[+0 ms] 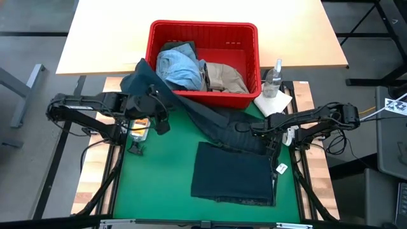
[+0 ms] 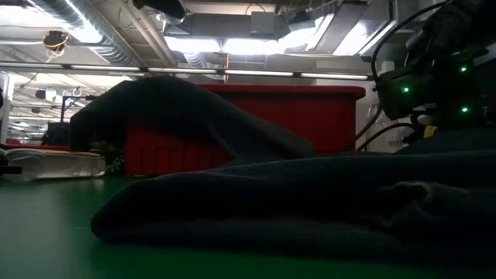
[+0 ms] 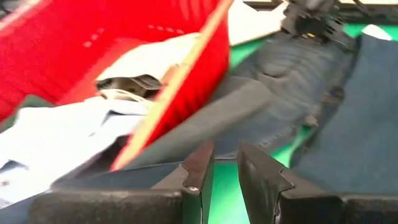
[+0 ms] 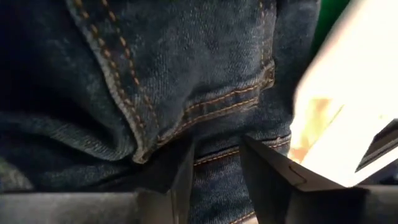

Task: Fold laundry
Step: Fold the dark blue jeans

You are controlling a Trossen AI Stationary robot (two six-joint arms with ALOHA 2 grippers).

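Over the green worktop (image 1: 159, 184) my dark navy jeans (image 1: 232, 130) lie stretched from the red basket's (image 1: 203, 28) left rim across to my right side, with a folded dark piece (image 1: 234, 179) just in front of them. My right pincer (image 4: 214, 180) is down at the waist end, its fingers set either side of a stitched seam; I judge it open over the denim there (cloth fills the gap between them). My left pincer (image 1: 154, 109) sits by the basket's left corner where the other end of the jeans drapes over; its fingers (image 3: 199, 168) stand apart, and they pinch no cloth. Light blue denim (image 1: 180, 67) and a beige khaki piece (image 1: 226, 77) wait in the basket. I judge this the drawing-out step: next I must pull the jeans clear of the rim and lay them flat before folding.
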